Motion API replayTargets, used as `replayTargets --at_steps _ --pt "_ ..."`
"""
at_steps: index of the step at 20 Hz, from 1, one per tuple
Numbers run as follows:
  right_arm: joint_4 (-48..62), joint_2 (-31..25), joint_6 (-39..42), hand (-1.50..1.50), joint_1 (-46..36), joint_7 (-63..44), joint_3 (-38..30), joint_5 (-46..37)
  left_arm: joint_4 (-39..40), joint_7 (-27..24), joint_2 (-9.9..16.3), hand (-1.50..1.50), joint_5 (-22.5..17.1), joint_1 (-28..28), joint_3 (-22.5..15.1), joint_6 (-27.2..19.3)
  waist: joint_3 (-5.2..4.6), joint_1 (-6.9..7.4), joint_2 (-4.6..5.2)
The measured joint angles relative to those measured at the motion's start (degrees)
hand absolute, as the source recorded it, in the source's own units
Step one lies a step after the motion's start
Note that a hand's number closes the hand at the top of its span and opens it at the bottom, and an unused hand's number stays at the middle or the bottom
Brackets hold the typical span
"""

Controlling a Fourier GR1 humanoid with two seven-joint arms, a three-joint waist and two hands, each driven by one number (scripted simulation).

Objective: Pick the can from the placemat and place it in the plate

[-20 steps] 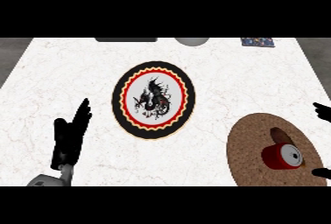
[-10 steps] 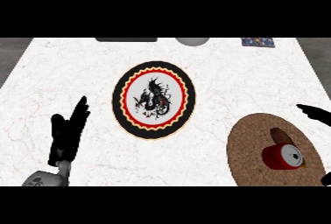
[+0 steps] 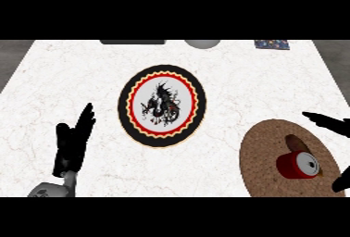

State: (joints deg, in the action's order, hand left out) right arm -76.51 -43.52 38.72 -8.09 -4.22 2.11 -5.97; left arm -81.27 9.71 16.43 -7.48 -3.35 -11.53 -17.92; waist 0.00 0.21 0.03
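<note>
Two hands show, and the right hand is much the nearer to the can. It comes in at the view's right edge, its fingers straight and apart, holding nothing, reaching over the mat's far right rim. From those fingertips the can lies nearer the robot and slightly left, apart from them. It is red and stands upright on the round brown mat, its pale end on top, so its long axis runs straight up. The mat runs off the lower right of the view, so room there is tight. The plate sits well apart to the upper left, with bare counter between. The left hand rests open at the lower left, fingers up.
</note>
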Motion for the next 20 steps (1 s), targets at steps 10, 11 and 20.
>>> replayTargets --at_steps 10,11,20 --pt "2.53 5.25 3.14 -1.50 -0.96 2.33 -2.06 -8.05 1.16 0.26 -2.92 0.00 3.24 -0.56 3.12 2.76 -0.01 -0.13 -0.03" --pt "2.48 6.71 2.43 -1.50 -0.86 1.89 -1.62 -8.75 1.58 0.62 -3.02 0.00 3.45 -1.21 3.39 2.99 -0.02 -0.16 -0.03" --pt "1.87 11.33 3.33 1.50 0.27 2.11 -3.18 -13.96 -3.81 3.48 -5.08 0.00 6.49 1.86 4.57 4.08 0.00 -0.15 -0.06"
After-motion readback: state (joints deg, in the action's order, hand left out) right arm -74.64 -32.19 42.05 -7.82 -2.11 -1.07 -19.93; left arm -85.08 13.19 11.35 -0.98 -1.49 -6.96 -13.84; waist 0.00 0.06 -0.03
